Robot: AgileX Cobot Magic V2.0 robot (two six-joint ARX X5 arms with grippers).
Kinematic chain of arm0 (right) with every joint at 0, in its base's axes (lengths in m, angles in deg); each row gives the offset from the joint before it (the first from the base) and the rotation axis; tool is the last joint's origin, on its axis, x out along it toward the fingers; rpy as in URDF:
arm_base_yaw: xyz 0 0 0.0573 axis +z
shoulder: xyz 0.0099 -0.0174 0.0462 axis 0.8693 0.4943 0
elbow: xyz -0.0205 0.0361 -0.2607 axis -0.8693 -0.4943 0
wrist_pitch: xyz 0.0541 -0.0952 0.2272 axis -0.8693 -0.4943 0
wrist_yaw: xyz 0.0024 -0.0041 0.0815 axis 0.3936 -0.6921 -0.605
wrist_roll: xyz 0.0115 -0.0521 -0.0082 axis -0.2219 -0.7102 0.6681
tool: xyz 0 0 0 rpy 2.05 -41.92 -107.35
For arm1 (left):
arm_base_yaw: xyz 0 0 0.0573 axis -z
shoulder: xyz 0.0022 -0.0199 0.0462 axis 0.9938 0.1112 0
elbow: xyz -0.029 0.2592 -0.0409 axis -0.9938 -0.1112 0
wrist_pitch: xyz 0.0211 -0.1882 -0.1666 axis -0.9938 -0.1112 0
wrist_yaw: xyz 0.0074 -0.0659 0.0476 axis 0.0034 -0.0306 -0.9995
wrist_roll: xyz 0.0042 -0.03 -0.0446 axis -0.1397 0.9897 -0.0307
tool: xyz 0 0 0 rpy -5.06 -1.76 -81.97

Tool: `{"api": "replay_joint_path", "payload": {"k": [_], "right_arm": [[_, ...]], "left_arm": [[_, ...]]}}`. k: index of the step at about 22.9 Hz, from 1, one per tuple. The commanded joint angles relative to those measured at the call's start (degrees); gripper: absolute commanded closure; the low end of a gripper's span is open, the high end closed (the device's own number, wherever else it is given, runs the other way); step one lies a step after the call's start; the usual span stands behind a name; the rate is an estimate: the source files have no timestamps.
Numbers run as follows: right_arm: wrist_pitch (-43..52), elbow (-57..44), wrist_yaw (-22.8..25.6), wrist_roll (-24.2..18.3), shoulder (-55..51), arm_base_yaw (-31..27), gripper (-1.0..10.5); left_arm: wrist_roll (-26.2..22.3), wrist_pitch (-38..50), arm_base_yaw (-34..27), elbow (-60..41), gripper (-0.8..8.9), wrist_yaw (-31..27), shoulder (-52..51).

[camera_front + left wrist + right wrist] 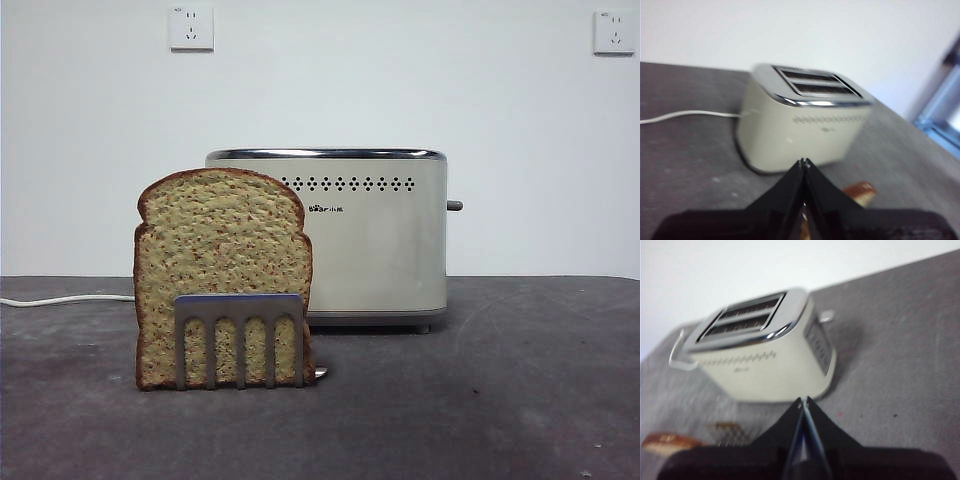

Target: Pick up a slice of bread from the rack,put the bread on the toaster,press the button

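A tan speckled slice of bread (220, 260) stands upright in the small silver rack (240, 338) at the front left of the table. Behind it stands the cream-white toaster (375, 235) with two empty slots (812, 84). Its dark button (455, 205) sticks out of the right narrow side and also shows in the right wrist view (826, 316). My left gripper (804, 162) is shut and empty, above the bread, whose crust (860, 191) shows beside the jaws. My right gripper (804, 400) is shut and empty, facing the toaster (765, 360). Neither gripper shows in the front view.
A white power cord (60, 299) runs left from the toaster across the dark grey table (500, 400). Two white wall sockets (191, 28) are on the wall behind. The rack and bread show at a corner of the right wrist view (727, 432).
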Motion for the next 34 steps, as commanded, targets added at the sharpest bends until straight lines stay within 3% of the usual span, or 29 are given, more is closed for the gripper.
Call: {"api": "replay_joint_path", "payload": {"k": [1, 8, 15, 16, 18, 19, 25, 34], "right_arm": [[-6.10, 6.54, -2.71, -8.13, 4.50, 0.17, 9.6], [-24.50, 21.29, -6.01, -20.35, 14.25, 1.70, 9.6], [-28.33, 23.87, -5.90, -22.58, 16.46, 2.80, 9.6], [-28.33, 23.87, -5.90, -22.58, 16.46, 2.78, 9.6], [-28.33, 23.87, -5.92, -22.58, 16.46, 2.78, 9.6], [-28.44, 23.87, -5.92, -22.58, 16.46, 2.78, 9.6], [-28.70, 23.87, -6.01, -22.58, 16.46, 2.78, 9.6], [-28.70, 23.87, -6.03, -22.58, 16.46, 2.80, 9.6]], "left_arm": [[-9.42, -4.44, -0.13, 4.96, 8.21, 4.00, 4.52], [-21.42, -19.04, 0.11, 16.81, 8.21, 8.98, 13.88], [-25.44, -23.71, 2.99, 20.57, 8.10, 8.83, 16.00], [-25.44, -23.76, 3.52, 20.57, 7.34, 8.70, 16.00], [-25.49, -23.34, 4.55, 20.57, 3.35, 8.52, 16.00], [-25.73, -22.64, 5.33, 20.57, 2.22, 8.52, 16.00], [-31.01, -22.29, 13.31, 24.28, 2.18, 7.96, 20.98], [-42.99, -27.36, 31.89, 38.12, 2.19, -8.92, 43.15]]}}
